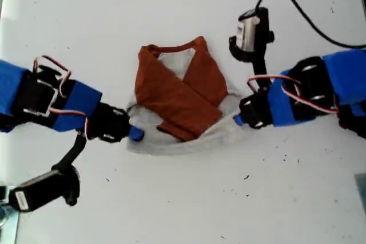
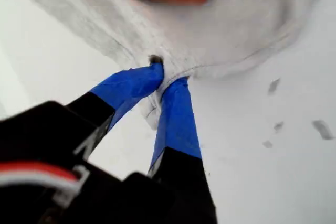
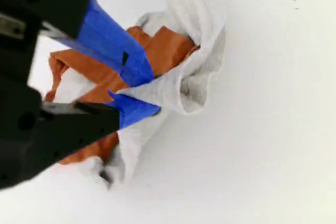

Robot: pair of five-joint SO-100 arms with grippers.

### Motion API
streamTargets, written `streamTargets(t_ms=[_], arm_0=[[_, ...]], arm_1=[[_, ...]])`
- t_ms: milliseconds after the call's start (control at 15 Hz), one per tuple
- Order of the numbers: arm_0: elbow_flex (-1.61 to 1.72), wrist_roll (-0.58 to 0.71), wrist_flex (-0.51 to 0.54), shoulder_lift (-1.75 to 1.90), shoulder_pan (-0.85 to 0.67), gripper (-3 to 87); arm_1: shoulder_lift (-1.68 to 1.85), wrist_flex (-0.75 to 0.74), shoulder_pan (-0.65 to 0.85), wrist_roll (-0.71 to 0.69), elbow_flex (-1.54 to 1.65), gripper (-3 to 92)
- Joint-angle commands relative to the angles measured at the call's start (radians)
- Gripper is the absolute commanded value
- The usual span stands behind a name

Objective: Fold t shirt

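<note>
Blue fingers (image 2: 167, 74) pinching t shirt (image 1: 180, 92) hem, collar toward exterior view's top

You've got two arms with blue bodies and black joints, red-and-white servo wires looped outside, blue-taped fingertips (image 2: 178, 108) on black jaws, plus a black-mounted wrist camera (image 1: 250, 32) trailing a black cable (image 1: 309, 21).

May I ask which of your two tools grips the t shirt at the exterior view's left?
My first tool, pinching the grey hem of the t shirt there; my second tool grips the opposite corner, at that view's right.
</note>
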Motion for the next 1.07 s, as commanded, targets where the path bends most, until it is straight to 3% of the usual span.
streamTargets(t_ms=[0, 67, 133, 200, 267, 467, 600, 667, 800, 933, 1000], arm_0=[[0.012, 0.156, 0.103, 0.167, -0.319, -0.3], [0.103, 0.196, 0.095, 0.247, -0.543, -0.1], [0.225, 0.241, 0.014, 0.328, -0.736, 22.2], [0.272, 0.249, 0.032, 0.36, -0.841, 34.2], [0.347, 0.241, 0.032, 0.436, -0.868, 33.8], [0.623, 0.233, -0.043, 0.746, -0.758, 23.3], [0.902, 0.187, -0.118, 1.146, -0.598, 20.0], [1.031, 0.11, -0.089, 1.371, -0.52, 16.7], [1.253, -0.054, -0.008, 1.706, -0.371, 6.5], [1.327, -0.173, -0.046, 1.695, -0.219, -0.3], [1.327, -0.193, 0.008, 1.698, -0.206, -0.3]], arm_1=[[0.14, -0.026, 0.273, -0.172, -0.04, 3.0], [0.239, -0.098, 0.451, -0.212, 0.028, 5.2], [0.284, -0.127, 0.623, -0.225, 0.064, 34.8], [0.299, -0.058, 0.724, -0.218, 0.043, 36.2], [0.359, -0.011, 0.765, -0.232, 0.052, 36.2], [0.589, 0.018, 0.773, -0.216, 0.291, 36.2], [0.698, -0.015, 0.664, -0.147, 0.494, 36.2], [0.775, -0.051, 0.611, -0.107, 0.598, 36.1], [0.973, -0.077, 0.514, -0.063, 0.779, 25.7], [1.158, -0.025, 0.405, 0.038, 0.936, 4.2], [1.253, 0.009, 0.341, 0.098, 1.02, 3.5]])
